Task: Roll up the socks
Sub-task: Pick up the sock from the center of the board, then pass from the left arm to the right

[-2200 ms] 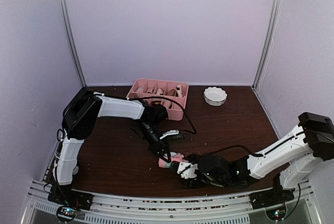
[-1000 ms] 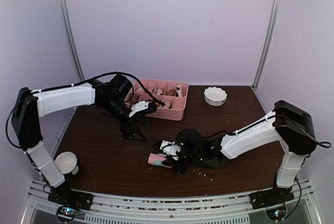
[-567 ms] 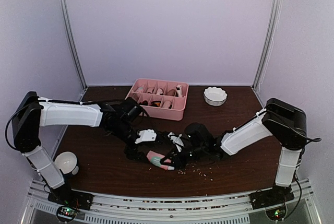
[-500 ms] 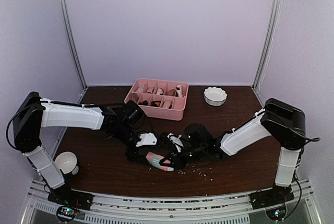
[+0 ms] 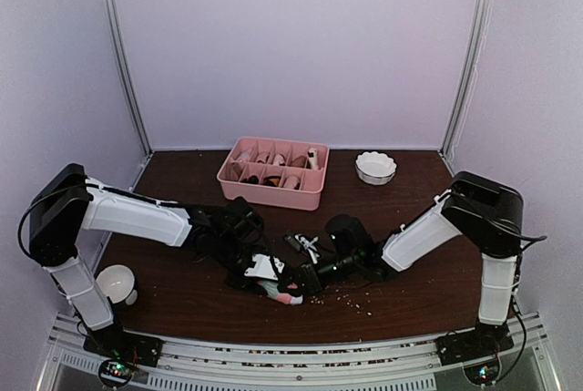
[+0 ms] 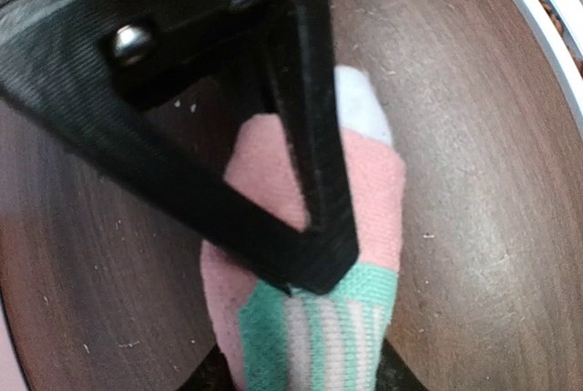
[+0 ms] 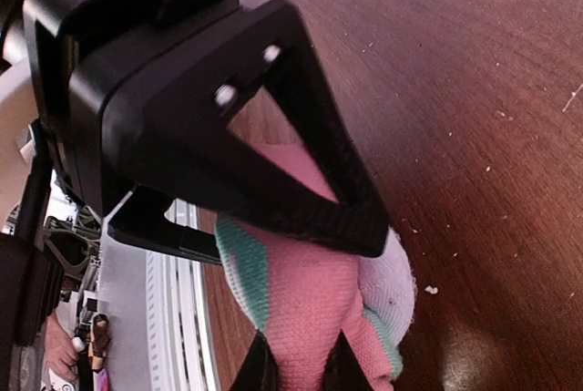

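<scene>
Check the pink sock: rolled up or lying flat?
Bunched, not a tidy roll: in the right wrist view the pink sock is doubled over in layers, its white toe showing at the side.

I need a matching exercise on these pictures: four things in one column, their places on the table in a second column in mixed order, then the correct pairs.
Things:
1. pink sock
2. pink tray
3. white scalloped bowl
4. white cup

Places on the table:
A. back, right of the tray
B. near left corner
C. front middle
D. back middle

Pairs: 1-C, 2-D, 3-A, 4-B
</scene>
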